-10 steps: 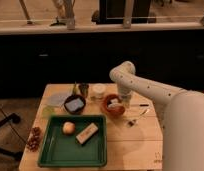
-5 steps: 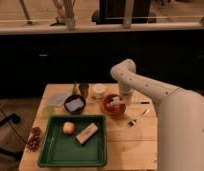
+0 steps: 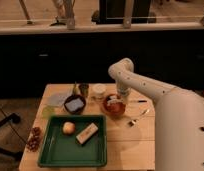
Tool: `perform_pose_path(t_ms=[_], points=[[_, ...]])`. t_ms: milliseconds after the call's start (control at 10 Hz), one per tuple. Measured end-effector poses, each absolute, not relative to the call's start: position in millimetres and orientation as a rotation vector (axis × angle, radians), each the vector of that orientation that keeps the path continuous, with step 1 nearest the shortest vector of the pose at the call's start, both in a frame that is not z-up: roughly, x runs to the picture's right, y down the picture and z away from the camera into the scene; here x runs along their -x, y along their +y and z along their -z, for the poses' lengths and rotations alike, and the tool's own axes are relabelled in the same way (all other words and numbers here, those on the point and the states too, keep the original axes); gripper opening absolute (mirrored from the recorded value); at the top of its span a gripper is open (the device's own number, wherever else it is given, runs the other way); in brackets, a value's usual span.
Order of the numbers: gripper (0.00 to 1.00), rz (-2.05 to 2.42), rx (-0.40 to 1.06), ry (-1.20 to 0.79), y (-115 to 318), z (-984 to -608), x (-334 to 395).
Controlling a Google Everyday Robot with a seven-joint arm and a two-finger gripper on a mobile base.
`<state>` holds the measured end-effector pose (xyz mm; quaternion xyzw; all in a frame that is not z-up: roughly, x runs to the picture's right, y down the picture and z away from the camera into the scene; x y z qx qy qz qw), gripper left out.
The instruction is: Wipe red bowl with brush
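Note:
The red bowl sits on the wooden table, right of centre. A small whitish brush lies inside the bowl. My gripper hangs from the white arm and reaches down over the bowl's far right rim, right at the brush. Whether it holds the brush cannot be made out.
A darker maroon bowl with blue-grey contents stands left of the red bowl. A white cup and a dark cup stand behind. A green tray holds a round fruit and a tan block. A metal fork lies right.
The arm has shifted slightly over the red bowl. The bowl and other things stay in place, but the brush has moved toward the bowl's back.

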<state>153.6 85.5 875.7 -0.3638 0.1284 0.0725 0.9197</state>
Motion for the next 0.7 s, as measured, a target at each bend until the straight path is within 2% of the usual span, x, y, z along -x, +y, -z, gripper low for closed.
perform_pose_path(t_ms=[400, 700], points=[[0.0, -0.101, 0.775, 0.229, 102, -860, -145], [0.0, -0.126, 0.784, 0.259, 108, -848, -169]])
